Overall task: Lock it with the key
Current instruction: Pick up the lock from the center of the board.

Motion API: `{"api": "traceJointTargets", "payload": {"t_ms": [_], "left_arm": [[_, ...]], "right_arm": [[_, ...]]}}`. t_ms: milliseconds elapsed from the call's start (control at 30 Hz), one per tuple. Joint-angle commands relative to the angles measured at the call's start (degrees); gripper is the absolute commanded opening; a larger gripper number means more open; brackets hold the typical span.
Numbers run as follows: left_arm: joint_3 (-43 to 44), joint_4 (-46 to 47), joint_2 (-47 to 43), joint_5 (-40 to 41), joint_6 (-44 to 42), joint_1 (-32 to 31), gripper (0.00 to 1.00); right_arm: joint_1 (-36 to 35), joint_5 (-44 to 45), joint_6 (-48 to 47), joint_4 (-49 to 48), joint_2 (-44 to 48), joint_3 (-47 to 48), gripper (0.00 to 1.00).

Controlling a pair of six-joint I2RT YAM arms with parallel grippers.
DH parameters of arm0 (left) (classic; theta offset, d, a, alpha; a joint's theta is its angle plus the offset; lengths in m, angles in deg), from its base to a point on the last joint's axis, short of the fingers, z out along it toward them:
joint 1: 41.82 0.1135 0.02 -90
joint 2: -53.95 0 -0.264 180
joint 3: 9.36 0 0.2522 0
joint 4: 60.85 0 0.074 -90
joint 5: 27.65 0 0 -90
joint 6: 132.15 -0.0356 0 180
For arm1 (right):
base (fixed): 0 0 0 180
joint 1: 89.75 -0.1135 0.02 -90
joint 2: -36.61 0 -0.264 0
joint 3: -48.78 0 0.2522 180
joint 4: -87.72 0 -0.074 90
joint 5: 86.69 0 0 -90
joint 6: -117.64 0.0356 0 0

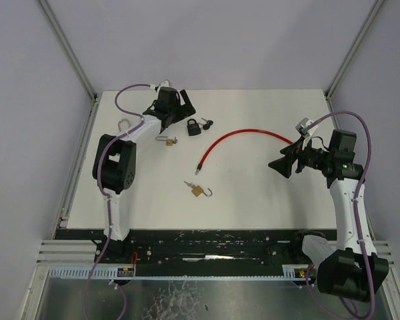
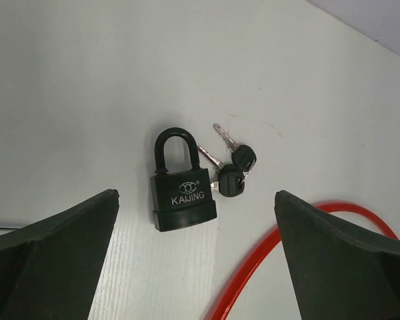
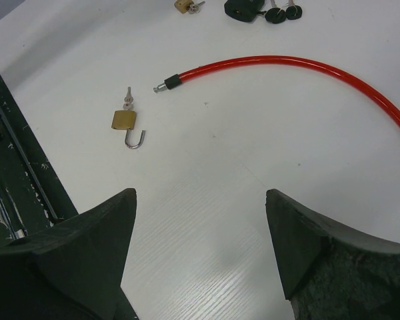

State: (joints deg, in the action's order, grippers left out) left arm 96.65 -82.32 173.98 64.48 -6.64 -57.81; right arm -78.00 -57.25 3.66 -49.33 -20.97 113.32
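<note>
Table [image 1: 253, 200], white, nearest the arm bases: open brass padlock [image 1: 197, 191], lying flat, shackle swung out, small key [image 3: 128, 99] apparently seated in its base; judged the likeliest thing to lock, since its shackle stands open and its key is already in place. Right gripper [image 1: 284, 160], hovering above bare tabletop to the right, jaws spread wide, holding nothing, tilted so its camera takes in the brass padlock and cable end, seemingly as a waiting pose. Red cable lock [image 1: 247, 137], mid-table, curved in an arc, its metal-tipped end pointing toward the brass padlock but apart from it. Second brass padlock [image 1: 167, 140], just beside the left forearm, something key-like at its side; shackle state too small to tell. Black KAIJING padlock [image 2: 183, 193], farther back, flat, shackle looks closed. Two black-headed keys [image 2: 235, 170], touching each other, just beside the black padlock's right side, not inserted. Left gripper [image 1: 172, 110], poised over this pair, jaws fully parted, empty, framing padlock and keys as if choosing between them. Silvery shackle [image 1: 125, 125], far left, partly hidden by the arm; body not discernible.
</note>
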Motion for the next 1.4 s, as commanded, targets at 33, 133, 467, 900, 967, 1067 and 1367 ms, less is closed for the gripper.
{"api": "traceJointTargets", "payload": {"t_ms": [33,133,467,900,967,1067,1367], "left_arm": [[-6.08,12.74,-7.01,-1.01,-2.63,0.71,1.00],[-11.06,18.69,-10.34,-2.34,-1.38,1.40,1.00],[-34.01,66.34,-8.13,-26.42,32.53,12.42,1.00],[-20.20,29.03,-18.65,4.54,-23.21,-6.67,1.00],[-21.00,32.05,-18.37,1.76,-26.36,-8.19,1.00],[-18.81,29.98,-16.67,-7.77,-27.91,-8.10,1.00],[-6.15,11.28,-9.40,-10.20,-41.69,-13.35,0.94]], "right_arm": [[0.29,-1.14,-0.22,-1.50,0.80,0.02,0.84],[0.27,-1.15,-0.27,-1.42,0.72,0.02,0.84],[0.27,-1.14,-0.36,-1.43,0.84,0.02,0.84],[0.23,-1.03,-0.51,-1.26,0.87,0.06,0.85],[0.27,-1.00,-0.61,-1.24,0.96,0.14,0.85],[0.29,-0.88,-0.71,-1.20,0.99,0.10,0.85],[0.31,-0.70,-0.97,-1.09,1.14,0.11,0.85]]}}
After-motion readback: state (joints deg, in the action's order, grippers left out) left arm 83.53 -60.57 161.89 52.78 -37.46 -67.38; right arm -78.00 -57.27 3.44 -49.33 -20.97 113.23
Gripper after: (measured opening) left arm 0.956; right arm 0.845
